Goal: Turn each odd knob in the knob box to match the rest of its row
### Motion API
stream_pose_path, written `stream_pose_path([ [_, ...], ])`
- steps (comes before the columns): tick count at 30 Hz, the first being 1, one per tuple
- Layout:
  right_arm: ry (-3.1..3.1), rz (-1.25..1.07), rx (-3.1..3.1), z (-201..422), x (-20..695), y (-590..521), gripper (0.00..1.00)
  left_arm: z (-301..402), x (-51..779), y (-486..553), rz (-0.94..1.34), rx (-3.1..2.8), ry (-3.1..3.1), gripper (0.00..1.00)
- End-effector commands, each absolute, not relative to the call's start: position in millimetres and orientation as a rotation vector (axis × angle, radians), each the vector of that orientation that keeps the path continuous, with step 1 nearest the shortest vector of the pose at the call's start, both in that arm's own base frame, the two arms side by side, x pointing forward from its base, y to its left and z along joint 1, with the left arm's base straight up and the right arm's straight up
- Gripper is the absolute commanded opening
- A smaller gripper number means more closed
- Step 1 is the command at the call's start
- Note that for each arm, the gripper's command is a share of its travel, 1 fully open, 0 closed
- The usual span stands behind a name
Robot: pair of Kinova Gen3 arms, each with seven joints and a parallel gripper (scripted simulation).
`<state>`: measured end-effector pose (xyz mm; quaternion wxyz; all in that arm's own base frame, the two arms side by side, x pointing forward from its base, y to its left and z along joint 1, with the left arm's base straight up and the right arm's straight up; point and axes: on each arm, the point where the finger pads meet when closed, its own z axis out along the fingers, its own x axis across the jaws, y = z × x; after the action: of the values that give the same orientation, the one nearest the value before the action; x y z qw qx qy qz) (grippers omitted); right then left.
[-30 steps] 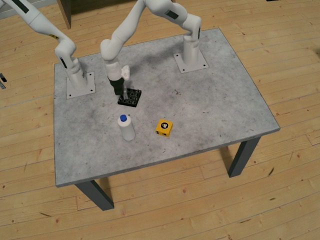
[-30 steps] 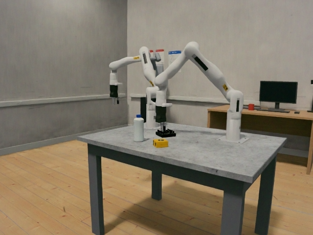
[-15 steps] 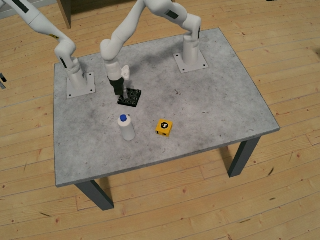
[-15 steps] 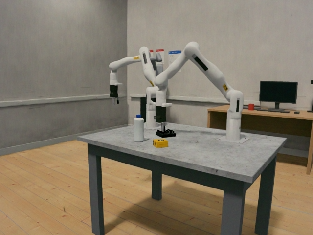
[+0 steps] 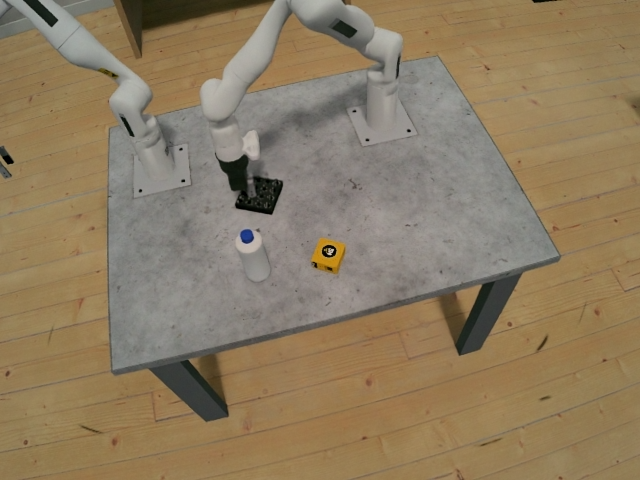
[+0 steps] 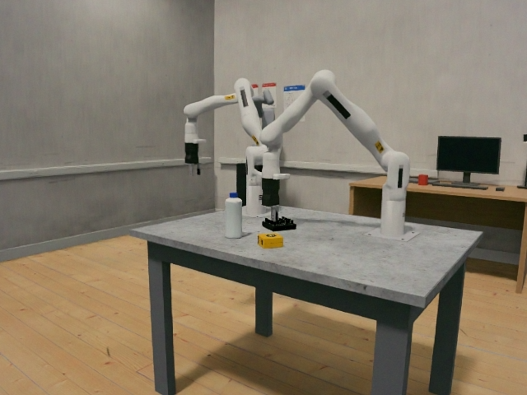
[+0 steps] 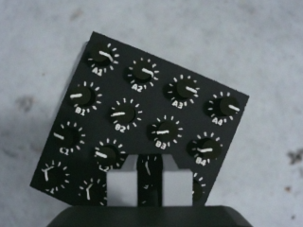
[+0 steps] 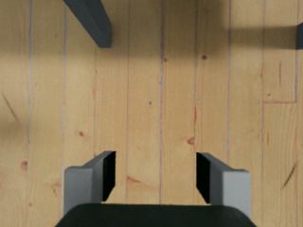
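The black knob box (image 5: 272,200) (image 6: 286,226) (image 7: 144,96) lies on the gray table (image 5: 392,206) (image 6: 340,255). The left gripper (image 5: 251,188) (image 6: 274,213) (image 7: 150,172), narrowly spaced, straddles row C's third knob (image 7: 148,166); whether it grips cannot be told. The right gripper (image 5: 5,162) (image 6: 194,170) (image 8: 155,168), wide open and unladen, hangs beyond the table.
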<state>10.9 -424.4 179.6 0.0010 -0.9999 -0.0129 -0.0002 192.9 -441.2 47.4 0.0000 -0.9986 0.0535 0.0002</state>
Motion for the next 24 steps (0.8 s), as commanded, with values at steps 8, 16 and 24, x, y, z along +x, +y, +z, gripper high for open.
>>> stream_pose_path([
  [8, -0.041, 0.0, -3.141, 180.4, 11.0, -424.9, 1.0, 48.3, 193.1, -441.8, -0.001, -3.143, 0.002, 0.3],
  [16, -0.041, 0.0, -3.141, 180.4, 11.0, -424.9, 1.0, 48.3, 193.1, -441.8, -0.001, -3.132, -0.266, 0.3],
  [24, -0.041, 0.0, -3.141, 180.4, 11.0, -424.9, 1.0, 48.3, 193.1, -441.8, -0.001, -3.105, -0.493, 0.3],
])
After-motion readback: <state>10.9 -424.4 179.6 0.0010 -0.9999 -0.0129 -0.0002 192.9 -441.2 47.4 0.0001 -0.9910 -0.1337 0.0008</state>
